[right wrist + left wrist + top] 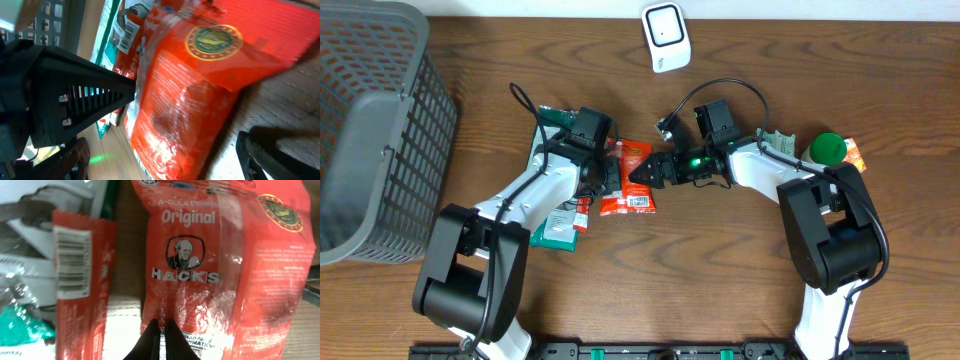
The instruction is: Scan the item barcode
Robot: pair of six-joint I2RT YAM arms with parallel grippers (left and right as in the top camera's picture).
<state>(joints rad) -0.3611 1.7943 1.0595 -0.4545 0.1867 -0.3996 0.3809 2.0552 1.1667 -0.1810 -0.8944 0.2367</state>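
The red bag (623,190) is lying flat on the worktop (720,280), well apart from the scanner (665,37), on the robot's side of it. The left fingers (154,337) are sitting fully closed at the bag's edge. The right fingers (75,92) are standing wide apart, straddling its opposite edge.

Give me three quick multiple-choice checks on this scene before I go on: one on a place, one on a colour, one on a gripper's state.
1. Where does the white plastic barcode scanner lie?
A. near the brown wooden table's far edge
B. at its near edge
C. off the table

2. What colour is the glossy Hacks candy bag?
A. green
B. red
C. blue

3. How do the left gripper's fingers stand?
A. spread wide
B. closed together
C. hidden

Answers:
1 A: the overhead view shows it beyond the bag.
2 B: it is red in every view.
3 B: the left wrist view shows the tips pressed together.
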